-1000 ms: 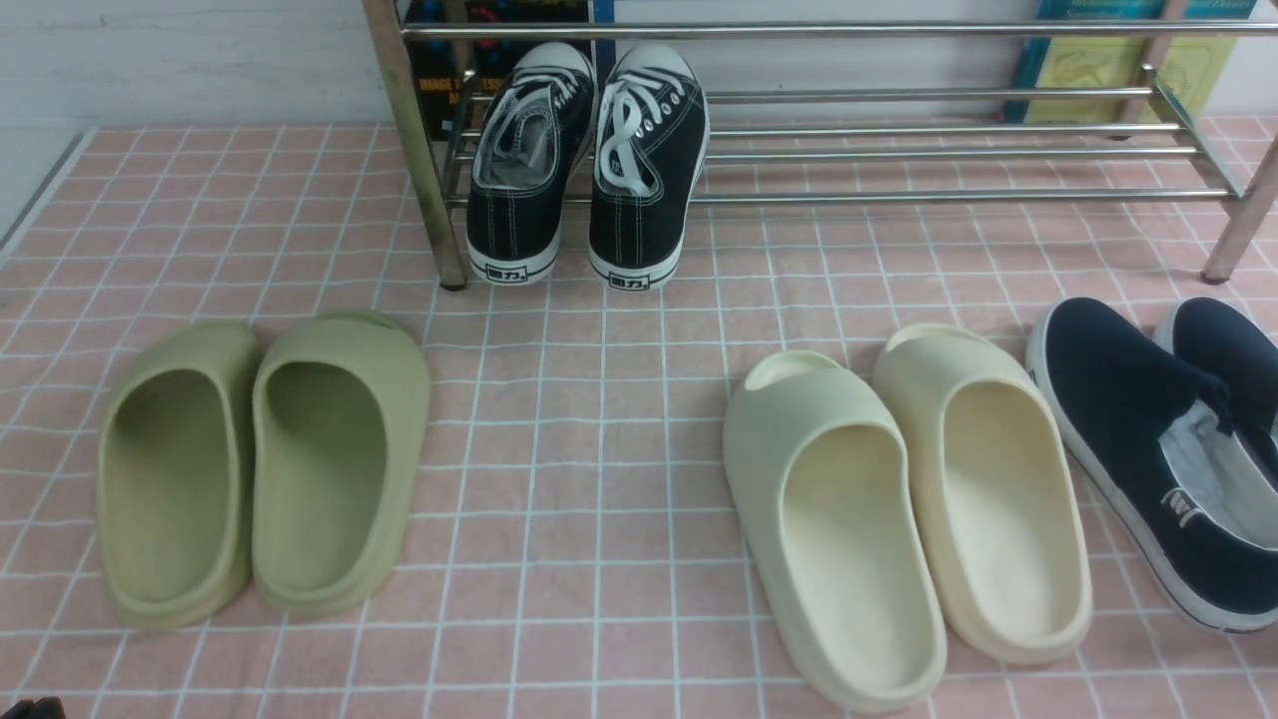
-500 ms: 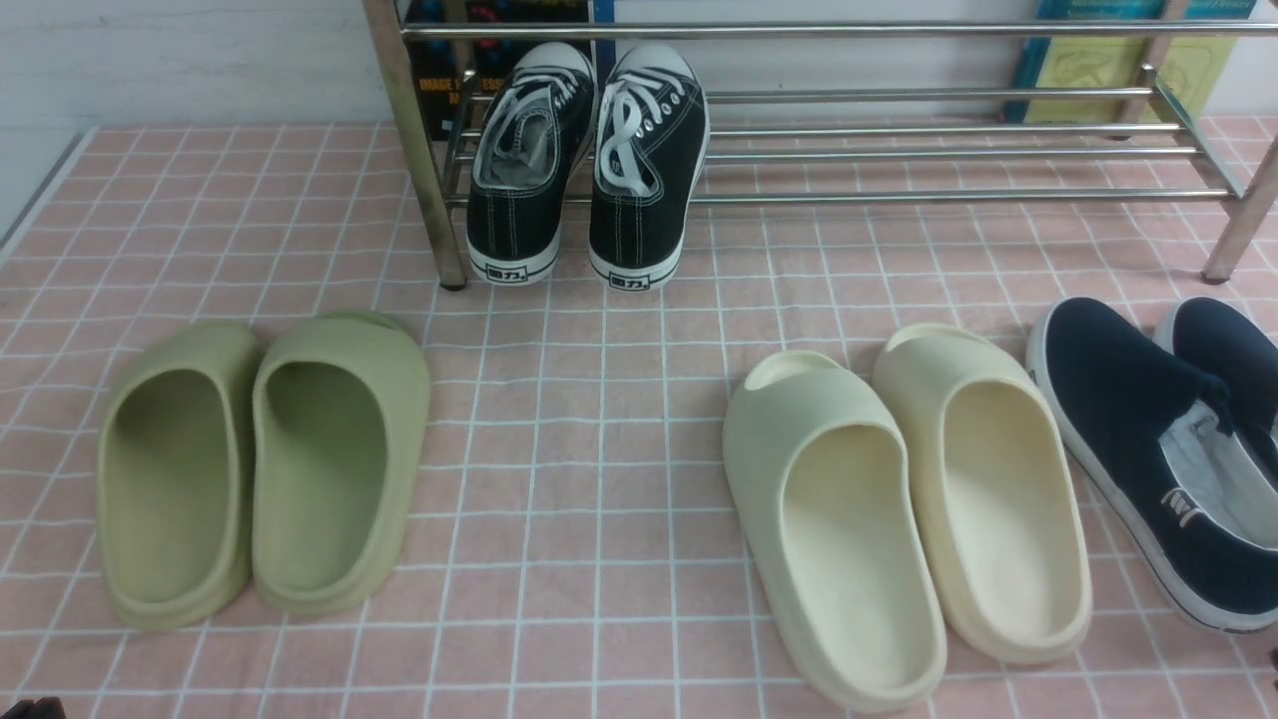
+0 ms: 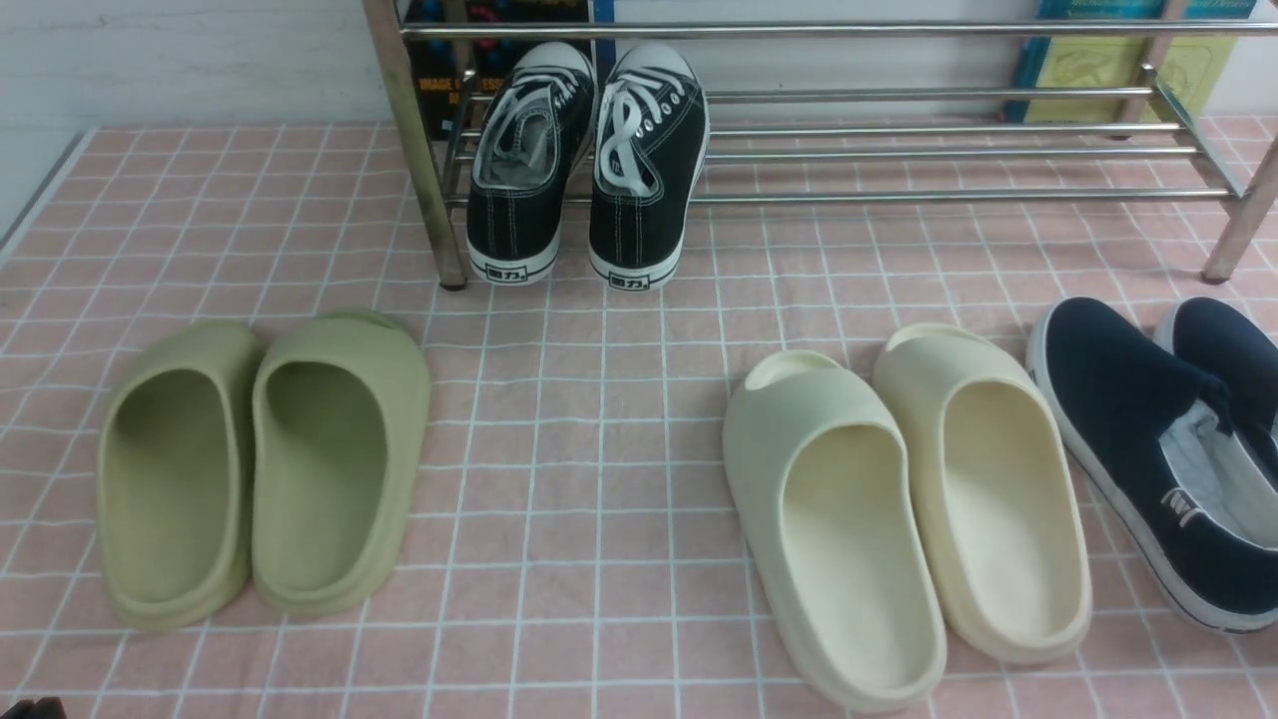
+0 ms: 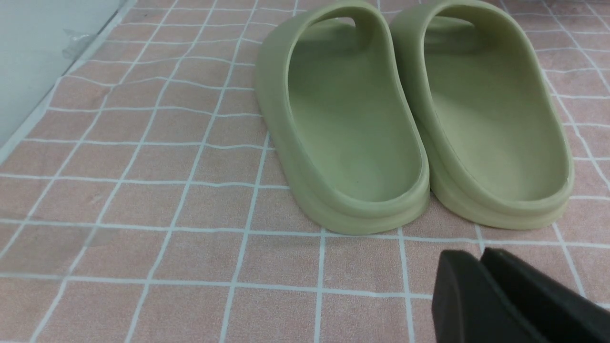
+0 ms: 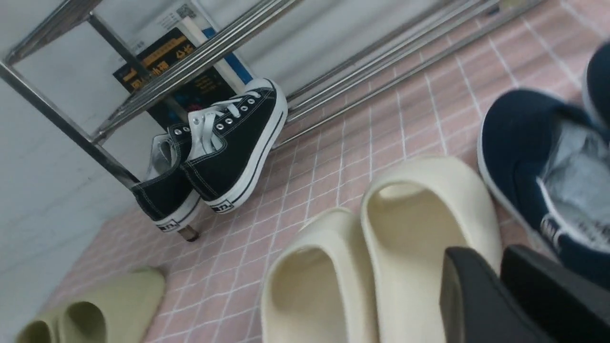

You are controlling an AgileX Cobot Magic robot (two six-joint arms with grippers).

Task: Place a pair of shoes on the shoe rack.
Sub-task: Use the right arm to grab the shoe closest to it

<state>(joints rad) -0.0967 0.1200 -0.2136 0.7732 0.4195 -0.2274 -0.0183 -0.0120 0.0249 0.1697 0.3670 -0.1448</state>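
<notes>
The pair of navy slip-on shoes stands on the pink checked cloth at the right edge of the front view, one shoe (image 3: 1128, 419) whole and the other (image 3: 1233, 359) cut off by the frame. The right wrist view shows the nearer one (image 5: 514, 143). The shoe rack (image 3: 899, 195) spans the back, also in the right wrist view (image 5: 381, 62). My right gripper (image 5: 486, 259) is shut and empty, in front of the cream slides, out of the front view. My left gripper (image 4: 479, 255) is shut and empty, just in front of the green slides.
Black lace-up sneakers (image 3: 589, 160) lean on the rack's left end. Green slides (image 3: 265, 459) lie at the left front, also in the left wrist view (image 4: 414, 119). Cream slides (image 3: 909, 499) lie between the middle and the navy shoes. Boxes stand behind the rack.
A dark sliver showed at the front view's lower right edge half a second ago and is gone now. None of the shoes has moved.
</notes>
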